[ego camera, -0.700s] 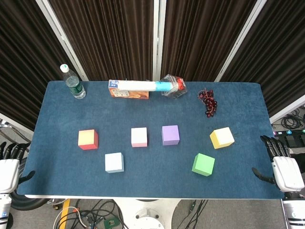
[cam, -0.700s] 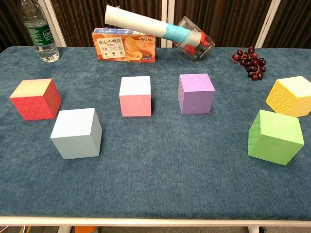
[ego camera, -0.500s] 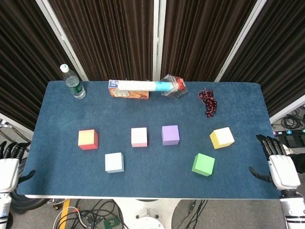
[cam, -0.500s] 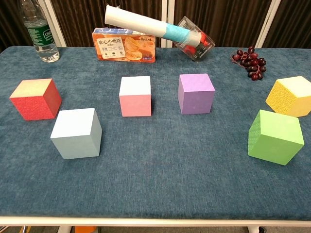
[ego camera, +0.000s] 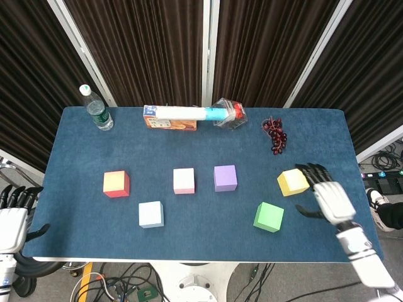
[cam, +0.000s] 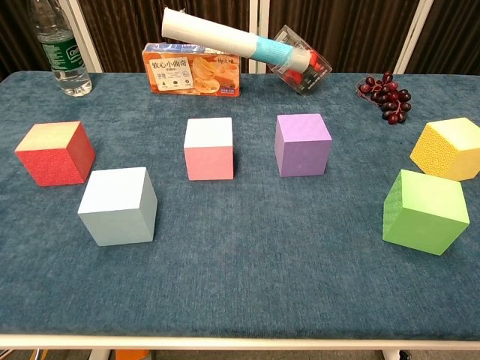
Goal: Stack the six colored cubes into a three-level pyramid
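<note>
place: lab | evidence: black curtains (ego camera: 145,50); floor cables (ego camera: 126,280); blue-clothed table (ego camera: 201,151)

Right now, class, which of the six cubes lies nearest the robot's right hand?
The yellow cube: the right hand hovers just beside it, fingers apart.

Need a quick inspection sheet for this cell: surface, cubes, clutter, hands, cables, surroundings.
Surface: blue cloth table, flat.
Job's things: six cubes, all single, none stacked. Red cube, pink cube, purple cube and yellow cube in a row; blue cube and green cube nearer the front.
Clutter: along the back edge, bottle, snack box, a roll lying across it onto a clear box, grapes.
Hands: left hand off the table's left edge, open; right hand over the table beside the yellow cube, open, contact unclear.
Cables: loose bundle on the floor under the front edge.
Surroundings: dark curtains behind.
</note>
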`<state>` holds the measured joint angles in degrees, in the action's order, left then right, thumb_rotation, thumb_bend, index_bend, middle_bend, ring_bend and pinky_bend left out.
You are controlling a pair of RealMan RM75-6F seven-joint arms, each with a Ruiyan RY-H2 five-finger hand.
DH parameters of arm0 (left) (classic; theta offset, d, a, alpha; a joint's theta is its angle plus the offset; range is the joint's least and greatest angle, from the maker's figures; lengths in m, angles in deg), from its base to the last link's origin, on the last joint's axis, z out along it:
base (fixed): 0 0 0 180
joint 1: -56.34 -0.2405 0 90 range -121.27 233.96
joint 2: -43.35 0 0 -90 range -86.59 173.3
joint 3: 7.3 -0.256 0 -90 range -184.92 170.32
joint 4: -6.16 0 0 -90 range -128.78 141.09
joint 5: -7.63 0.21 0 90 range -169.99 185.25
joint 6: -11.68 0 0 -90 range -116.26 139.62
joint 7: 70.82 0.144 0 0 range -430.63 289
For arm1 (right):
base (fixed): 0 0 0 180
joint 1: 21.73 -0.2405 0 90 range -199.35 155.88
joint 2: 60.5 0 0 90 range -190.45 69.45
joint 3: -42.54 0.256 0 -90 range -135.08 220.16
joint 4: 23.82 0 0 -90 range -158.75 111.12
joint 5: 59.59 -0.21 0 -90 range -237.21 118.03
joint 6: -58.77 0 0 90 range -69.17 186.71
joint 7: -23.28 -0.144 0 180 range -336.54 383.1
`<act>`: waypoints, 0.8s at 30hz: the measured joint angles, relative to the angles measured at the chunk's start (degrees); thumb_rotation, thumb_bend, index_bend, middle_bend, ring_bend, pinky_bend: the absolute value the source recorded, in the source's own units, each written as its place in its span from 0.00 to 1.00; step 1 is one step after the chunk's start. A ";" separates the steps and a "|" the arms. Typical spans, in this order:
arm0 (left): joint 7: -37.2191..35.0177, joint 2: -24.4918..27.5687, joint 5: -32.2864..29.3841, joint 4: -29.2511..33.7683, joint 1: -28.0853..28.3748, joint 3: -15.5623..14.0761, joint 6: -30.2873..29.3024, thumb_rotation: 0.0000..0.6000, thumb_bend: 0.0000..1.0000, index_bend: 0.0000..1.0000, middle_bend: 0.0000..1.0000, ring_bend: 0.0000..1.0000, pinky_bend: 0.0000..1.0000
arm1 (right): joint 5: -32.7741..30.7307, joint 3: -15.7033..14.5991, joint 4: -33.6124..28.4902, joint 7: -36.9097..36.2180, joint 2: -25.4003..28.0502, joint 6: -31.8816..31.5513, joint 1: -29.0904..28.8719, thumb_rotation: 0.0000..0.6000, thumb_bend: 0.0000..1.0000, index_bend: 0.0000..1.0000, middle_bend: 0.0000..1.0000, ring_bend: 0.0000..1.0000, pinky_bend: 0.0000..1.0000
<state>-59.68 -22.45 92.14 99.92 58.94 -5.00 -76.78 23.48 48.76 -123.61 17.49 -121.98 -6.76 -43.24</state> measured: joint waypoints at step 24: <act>-3.38 2.05 0.12 0.54 0.68 0.41 1.46 1.00 0.07 0.18 0.18 0.12 0.06 | -21.09 7.88 23.98 6.51 -27.43 26.50 -25.93 1.00 0.10 0.00 0.23 0.00 0.00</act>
<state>-63.06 -20.39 92.27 100.46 59.61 -4.59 -75.31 2.39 56.65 -99.63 24.00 -149.41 19.74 -69.17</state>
